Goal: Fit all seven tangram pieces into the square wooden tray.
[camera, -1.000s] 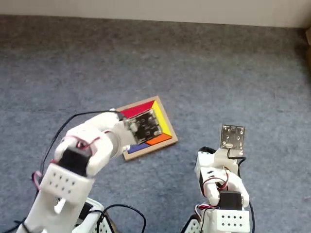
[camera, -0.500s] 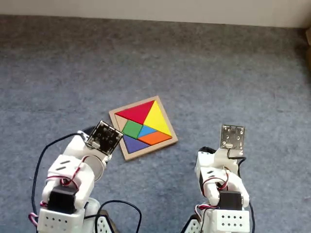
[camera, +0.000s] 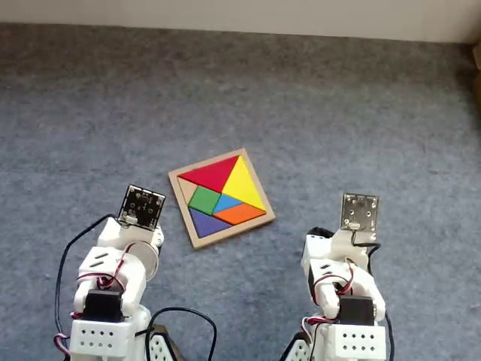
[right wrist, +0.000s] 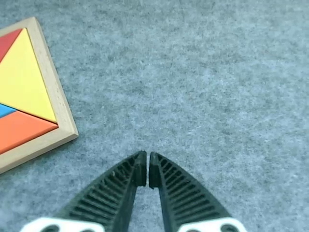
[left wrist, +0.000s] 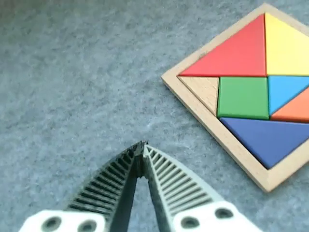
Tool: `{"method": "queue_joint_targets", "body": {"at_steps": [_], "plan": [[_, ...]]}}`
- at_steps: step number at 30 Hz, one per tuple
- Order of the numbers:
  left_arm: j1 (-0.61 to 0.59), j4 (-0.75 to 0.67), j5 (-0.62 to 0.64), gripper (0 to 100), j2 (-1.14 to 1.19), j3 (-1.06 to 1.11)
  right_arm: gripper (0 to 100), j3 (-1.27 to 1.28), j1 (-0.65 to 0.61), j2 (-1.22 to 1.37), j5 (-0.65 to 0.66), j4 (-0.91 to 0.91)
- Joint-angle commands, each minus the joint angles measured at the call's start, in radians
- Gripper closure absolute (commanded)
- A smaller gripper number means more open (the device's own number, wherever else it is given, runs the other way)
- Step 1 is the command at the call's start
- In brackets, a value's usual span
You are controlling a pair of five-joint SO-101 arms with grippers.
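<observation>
High view: we see the tray [camera: 234, 230] full of tangram pieces [camera: 242, 186]; our left gripper [left wrist: 141, 145] and right gripper [right wrist: 147, 155] sit closed, empty.

grey carpet [camera: 338, 113] covers floor; pale wall strip [camera: 240, 15] runs along far edge.

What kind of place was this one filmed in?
Probably a lab or hobby robot bench: a grey-carpeted table, a small left arm and right arm mounted at its near edge, and a wooden tangram tray lying on it.
</observation>
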Motion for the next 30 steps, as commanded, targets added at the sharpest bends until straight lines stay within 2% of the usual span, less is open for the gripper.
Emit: {"method": "queue_joint_targets", "body": {"at_steps": [1, 4, 8, 10, 30], "plan": [[-0.005, 0.138, 0.035, 99, -0.027, 0.019, 96.7, 0.114, 0.004, -0.012, -0.008, -0.015], [-0.008, 0.252, 0.035, 99, -0.027, 0.019, 96.7, 0.116, 0.008, -0.010, -0.009, -0.004], [-0.008, 0.361, 0.035, 99, -0.027, 0.019, 96.7, 0.116, 0.010, -0.019, -0.009, 0.127], [-0.008, 0.365, 0.037, 99, -0.027, 0.019, 96.7, 0.114, 0.010, -0.019, -0.008, 0.170], [-0.007, 0.365, 0.035, 99, -0.027, 0.019, 96.7, 0.114, 0.010, -0.019, -0.006, 0.170]]}}
